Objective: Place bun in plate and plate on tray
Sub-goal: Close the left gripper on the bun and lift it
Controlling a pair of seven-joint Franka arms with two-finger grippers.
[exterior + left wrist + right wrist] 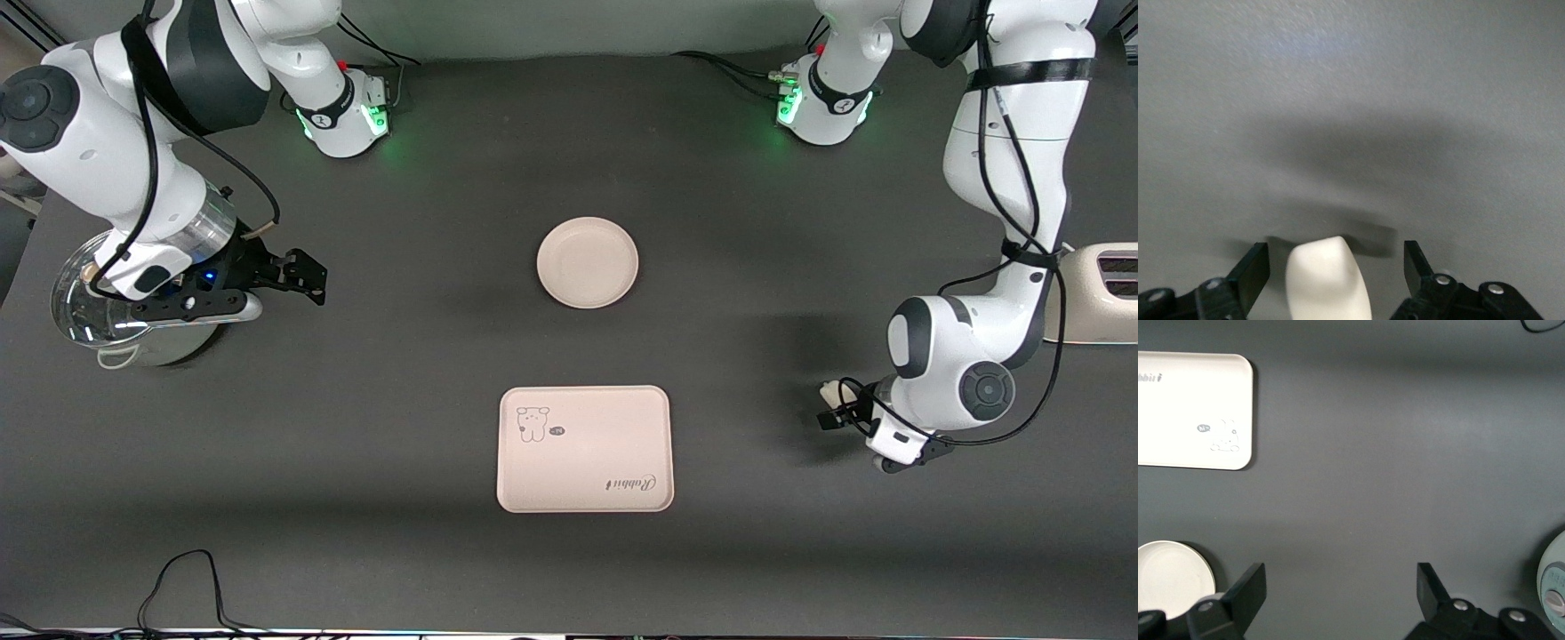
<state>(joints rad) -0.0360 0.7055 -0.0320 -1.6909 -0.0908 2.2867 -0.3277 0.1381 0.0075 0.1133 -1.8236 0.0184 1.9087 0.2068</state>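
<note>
Bun [1327, 277] sits between left gripper [1337, 267] fingers, spread, no contact yet; off-centre closing could squirt it toward the table edge; right gripper [1340, 593] waits spread high beside the pot [124, 329]

Landmark: round cream-beige plate [588, 262], mid-table. Bare dark mat rings it; approach open from every side. Cream-pink rectangular tray [584, 449] lies nearer the front camera, a clear strip between them. White lidded pot [133, 333] and pale toaster [1101, 293] block the table ends.
</note>
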